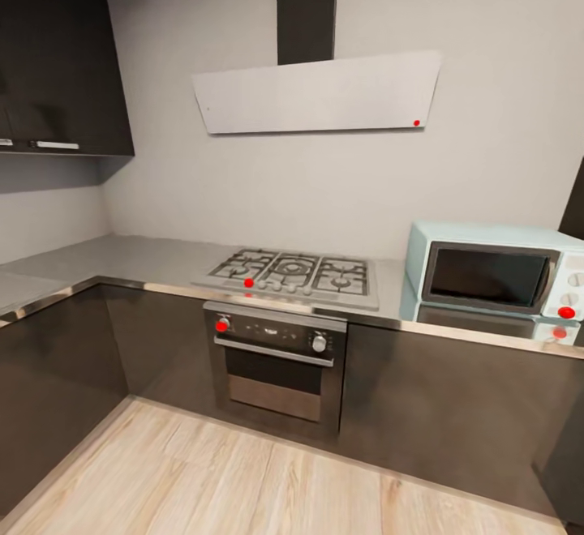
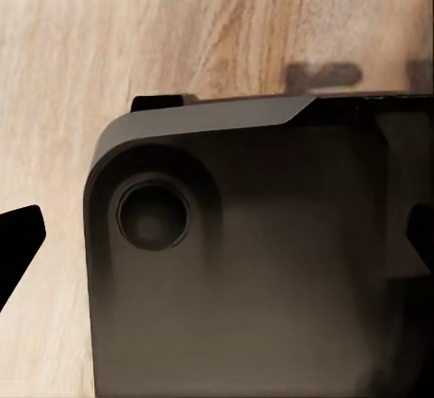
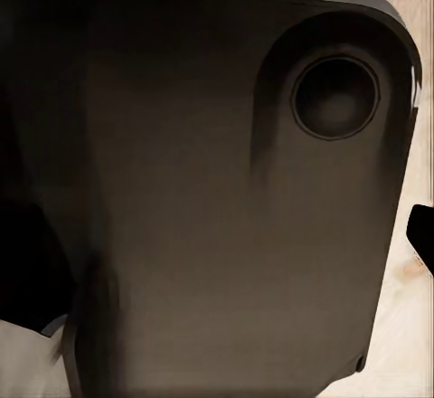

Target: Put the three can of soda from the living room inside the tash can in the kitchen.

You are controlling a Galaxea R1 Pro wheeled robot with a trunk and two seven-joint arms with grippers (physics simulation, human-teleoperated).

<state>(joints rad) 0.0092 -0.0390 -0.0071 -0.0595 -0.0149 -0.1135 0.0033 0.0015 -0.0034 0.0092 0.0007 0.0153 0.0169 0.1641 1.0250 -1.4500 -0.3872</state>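
The head view looks into the corner of the kitchen [image 1: 292, 292]: dark grey cabinets [image 1: 65, 373] run under a grey counter [image 1: 122, 259] that turns the corner at the left. A gas hob [image 1: 294, 273] sits in the counter above a built-in oven [image 1: 276, 365], with a pale slanted extractor hood [image 1: 316, 93] on the wall overhead and a light blue-white microwave [image 1: 491, 271] on the counter at the right. The floor [image 1: 227, 478] is light wood. Each wrist view looks down at a dark, rounded part of the robot's own body over that wood floor; I cannot tell whether either set of jaws is spread or pressed together, or whether they carry anything. No soda can or trash can appears here. Judging by this, the robot is travelling or searching in the kitchen, and the next move likely calls for turning the base or head to find the bin.
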